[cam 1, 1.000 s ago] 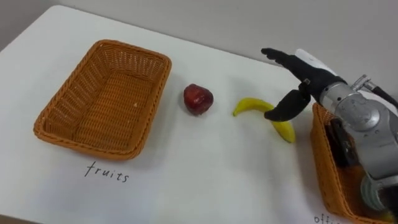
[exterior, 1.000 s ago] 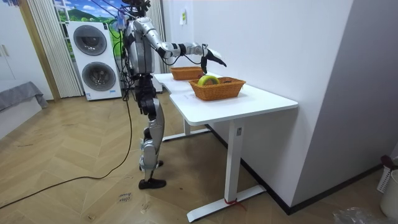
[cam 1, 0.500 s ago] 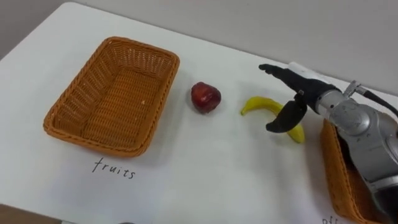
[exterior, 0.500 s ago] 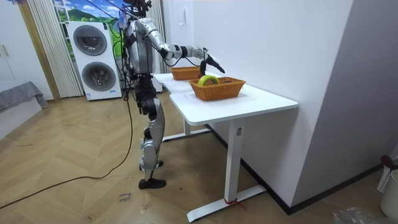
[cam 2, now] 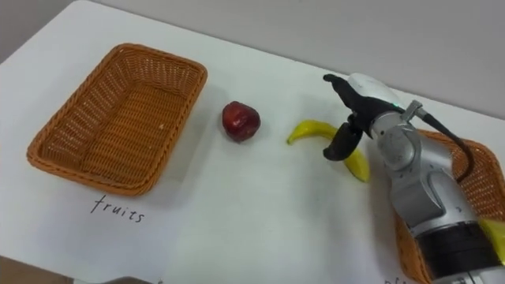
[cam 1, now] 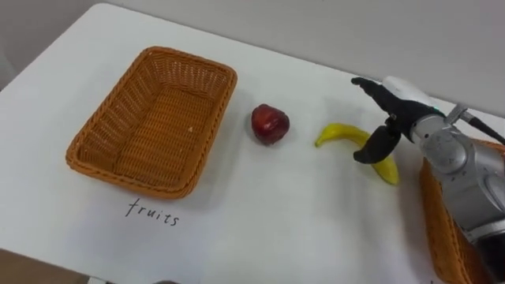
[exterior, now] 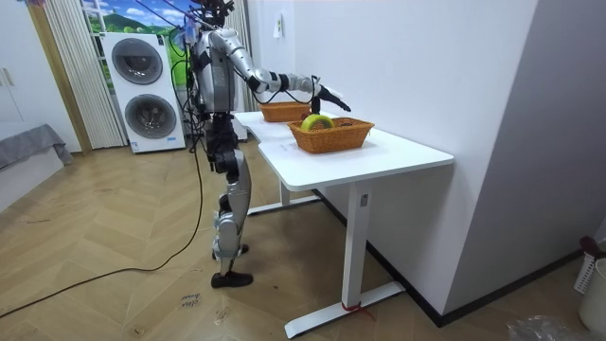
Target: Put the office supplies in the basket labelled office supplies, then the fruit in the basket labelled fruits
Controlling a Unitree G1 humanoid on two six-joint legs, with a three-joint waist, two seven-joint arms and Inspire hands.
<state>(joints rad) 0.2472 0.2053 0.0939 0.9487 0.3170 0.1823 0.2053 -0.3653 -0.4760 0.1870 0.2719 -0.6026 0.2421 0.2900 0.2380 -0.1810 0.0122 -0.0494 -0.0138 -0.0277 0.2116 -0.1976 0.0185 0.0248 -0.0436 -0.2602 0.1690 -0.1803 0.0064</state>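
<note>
- While its fingers stretch out straight with nothing in their hold, the right hand point(cam 1: 392, 100) hangs over one banana point(cam 1: 341, 134), its thumb down at the fruit's bend.
- One apple point(cam 1: 270, 124) lies between the banana and the left basket point(cam 1: 126, 178).
- Two baskets stand on the table point(cam 1: 276, 229): the left basket is empty, and the right basket point(cam 1: 434, 229) holds something yellow point(cam 2: 494, 234).

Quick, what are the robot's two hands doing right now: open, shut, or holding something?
Right hand: open, poised over the banana, holding nothing.
Left hand: cannot be told.
</note>
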